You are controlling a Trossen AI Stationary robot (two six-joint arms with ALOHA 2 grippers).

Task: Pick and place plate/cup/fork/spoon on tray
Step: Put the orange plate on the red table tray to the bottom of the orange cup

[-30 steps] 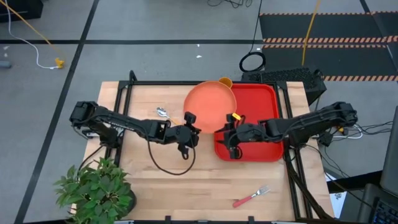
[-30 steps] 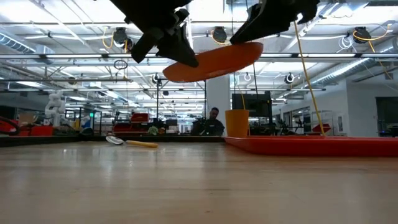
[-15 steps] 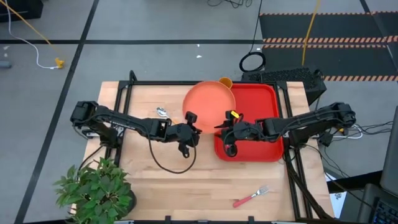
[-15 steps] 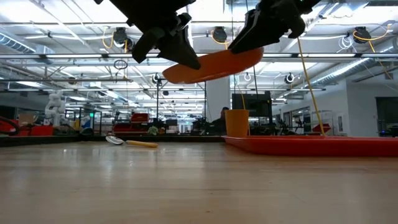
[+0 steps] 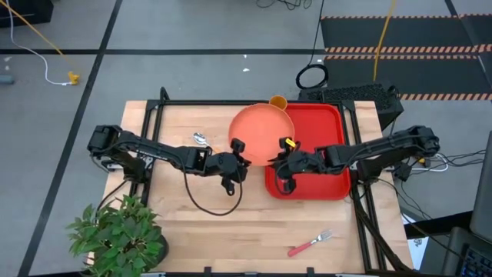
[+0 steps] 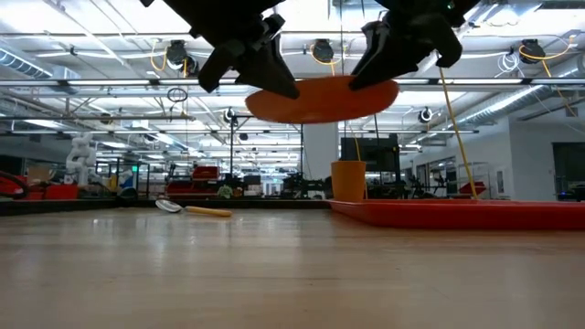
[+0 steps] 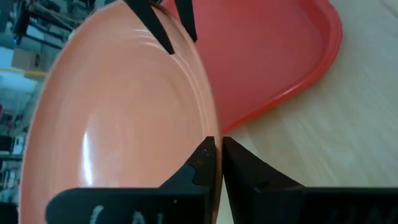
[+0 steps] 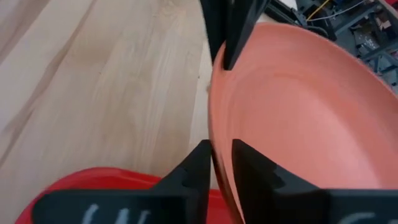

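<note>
We take the tray point(image 5: 323, 154) as our landmark; it lies flat on the table point(image 5: 192, 223), bright red, broad and stiff, with a raised rim that will stop things sliding off.

The plate point(image 5: 261, 135) hangs in the air, well above the table, over the tray's edge on the left arm's side and partly over bare wood. It looks like thin, rigid plastic: light, not fragile, but smooth, so a pinch on the rim could slip or let it tip. The rim is the only sensible place to hold, and both arms have it there. The left gripper point(image 7: 216, 163) has its fingers clamped on the rim on the side away from the tray. The right gripper point(image 8: 219, 163) has its fingers straddling the rim on the tray side, drawn in close around it; we judge they are gripping.

The cup point(image 5: 277, 101) stands upright at the tray's far corner, small, light and stiff; we would take it across its wall.

The fork point(image 5: 310, 244) lies on the table, well apart from the tray's near edge. The spoon point(image 5: 203, 140) lies beyond the plate, on the side away from the tray. Both are thin, flat-lying and slick at the metal end, so we would grasp the handles.
</note>
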